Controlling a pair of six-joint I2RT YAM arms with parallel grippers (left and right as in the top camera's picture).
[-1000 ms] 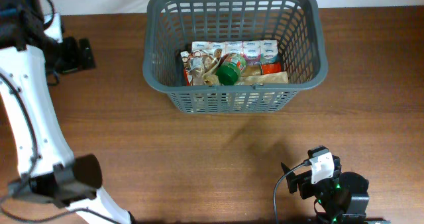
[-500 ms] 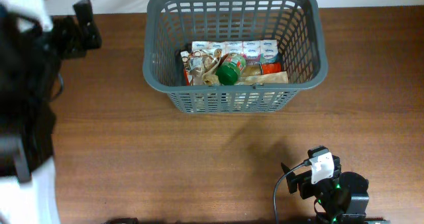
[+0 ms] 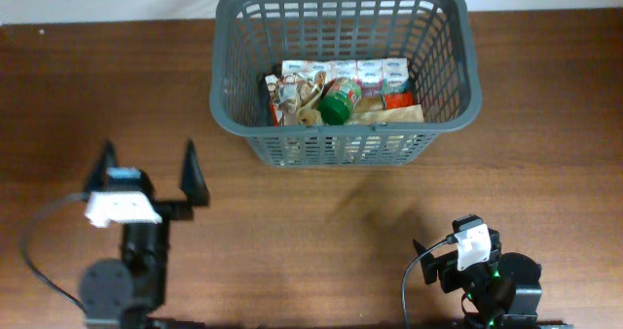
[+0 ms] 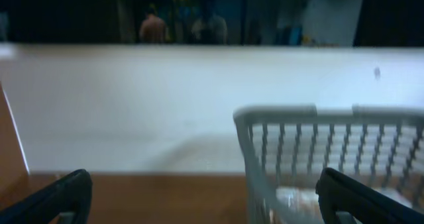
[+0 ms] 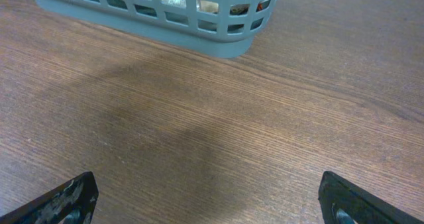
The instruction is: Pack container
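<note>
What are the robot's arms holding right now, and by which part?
Nothing: the left end effector and the right end effector are both open and empty.

The basket (image 3: 331,149) is dark grey, its walls a slotted lattice. The table (image 3: 292,232) is reddish-brown wood with fine darker grain. Inside the basket, a round lid (image 3: 338,105) is green, a row of packets (image 3: 370,73) is white with blue print, and another packet (image 3: 399,101) is red-orange. The left gripper (image 3: 147,148) is black with a white block.
</note>
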